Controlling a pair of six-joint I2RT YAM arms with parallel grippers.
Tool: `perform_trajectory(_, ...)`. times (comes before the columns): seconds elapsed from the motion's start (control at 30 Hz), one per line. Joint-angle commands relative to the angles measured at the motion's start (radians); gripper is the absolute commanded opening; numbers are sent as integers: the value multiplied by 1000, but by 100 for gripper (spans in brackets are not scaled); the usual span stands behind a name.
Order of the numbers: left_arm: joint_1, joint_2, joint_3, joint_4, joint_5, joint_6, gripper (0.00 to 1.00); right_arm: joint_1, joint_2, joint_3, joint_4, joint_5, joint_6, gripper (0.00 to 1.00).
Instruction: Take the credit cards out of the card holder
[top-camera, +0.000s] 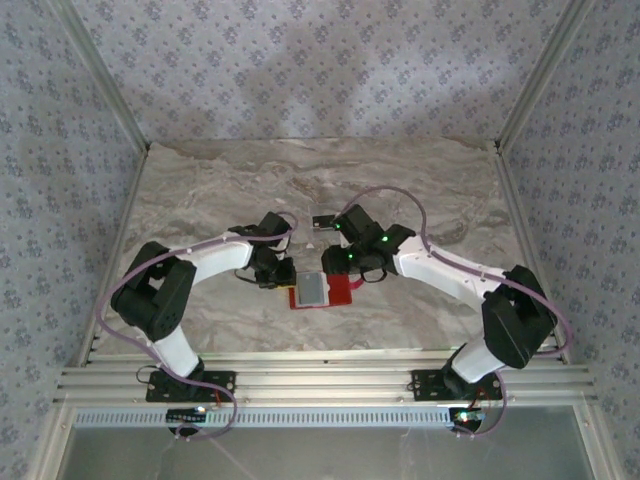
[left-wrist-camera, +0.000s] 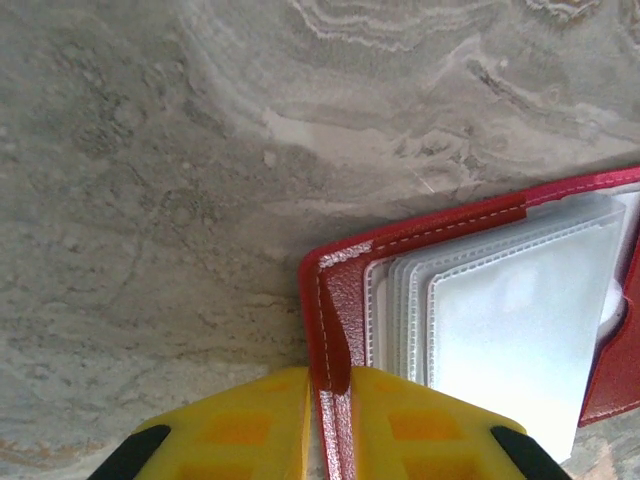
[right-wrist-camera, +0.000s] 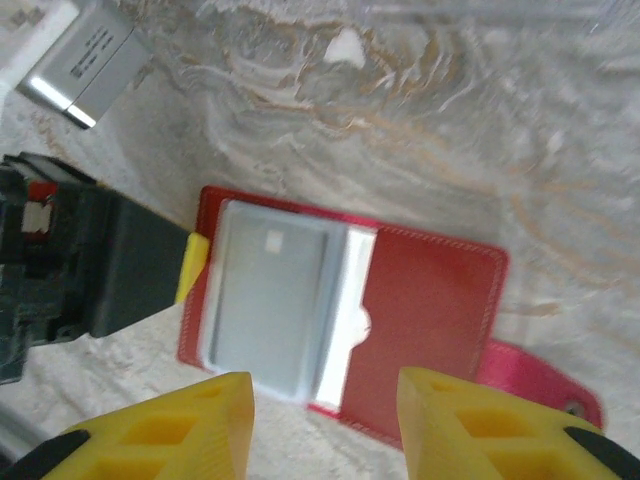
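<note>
Card holder (top-camera: 340, 295): red folding wallet, lying open and flat on the marble-patterned surface (top-camera: 220, 190), between the two arms.
Credit cards: one grey card (right-wrist-camera: 265, 300) in the clear front pocket (left-wrist-camera: 510, 330); a second card (right-wrist-camera: 85, 60) lying loose on the surface, well apart.
Handling: likely light, thin, stiff, slick against plastic; best pinched at the pocket mouth's thumb notch.
Left gripper (left-wrist-camera: 330, 385): jaws part open, straddling the holder's red edge.
Right gripper (right-wrist-camera: 325, 390): jaws spread, hovering above the pocket.
</note>
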Motion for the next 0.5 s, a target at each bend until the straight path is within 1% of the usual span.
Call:
perform_trajectory(0.0, 13, -55, -11, 7, -23, -14, 18, 33, 40, -1, 2, -55, 124, 41)
perform_trajectory(0.1, 46, -106, -52, 20, -22, -20, 19, 64, 75, 23, 14, -67, 157, 40)
perform_trajectory(0.17, 73, -139, -82, 30, -21, -20, 19, 78, 112, 43, 33, -98, 174, 40)
perform_trajectory(0.33, 142, -207, -149, 45, -7, -16, 19, 104, 218, 127, 39, -137, 179, 40)
perform_trajectory(0.47, 166, -247, -178, 35, -1, -5, 19, 120, 292, 179, 46, -164, 177, 40)
